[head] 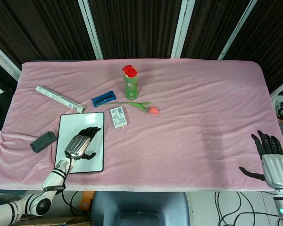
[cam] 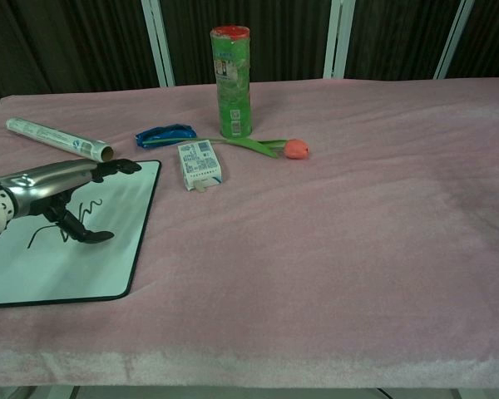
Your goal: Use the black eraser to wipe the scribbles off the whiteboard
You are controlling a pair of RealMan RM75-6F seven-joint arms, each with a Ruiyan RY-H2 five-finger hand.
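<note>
The whiteboard [head: 98, 139] lies at the front left of the pink table, black-rimmed, with a black scribble [cam: 81, 209] near its middle. The black eraser [head: 43, 141] sits on the cloth just left of the board; the chest view does not show it. My left hand [head: 81, 141] hovers over the board with fingers spread and thumb out, holding nothing, and shows again as the left hand [cam: 62, 184] above the scribble. My right hand [head: 270, 154] hangs open off the table's front right corner.
Behind the board lie a rolled paper tube [head: 59, 98] and a blue wrapper [head: 103, 99], and right of its back right corner a small white box [head: 118, 117]. A green can with a red lid [head: 130, 81] stands mid-table, a tulip [head: 145, 107] beside it.
</note>
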